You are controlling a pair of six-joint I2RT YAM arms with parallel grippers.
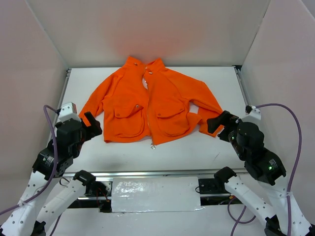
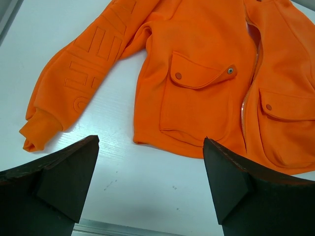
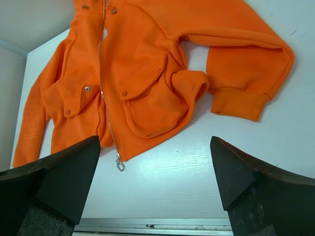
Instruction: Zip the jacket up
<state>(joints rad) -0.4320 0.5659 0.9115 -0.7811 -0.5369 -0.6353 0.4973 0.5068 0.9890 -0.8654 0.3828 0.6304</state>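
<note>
You face plain white walls (image 1: 147, 29) boxing in a white table (image 1: 197, 147). The bright orange fleece jacket (image 1: 133, 98) lies front-up mid-table (metal zipper pull (image 1: 152, 144) at the hem). The left gripper (image 2: 150, 142) and right gripper (image 3: 155, 140) hover spread wide, empty.

In front of the bright orange fleece jacket (image 1: 150, 105), a bare strip of the white table (image 1: 187, 152) runs from its hem to the silver metal rail (image 1: 147, 173) at the near edge. Only the small silver zipper pull (image 3: 119, 164) lies on that strip, right at the hem. Bare table also flanks both sleeves, out to the pale side walls (image 1: 29, 73). Behind the collar, little room is left before the pale back wall (image 1: 147, 29). The black left gripper (image 1: 92, 125) hangs near one cuff and the black right gripper (image 1: 216, 123) near the other, both with jaws spread wide.
</note>
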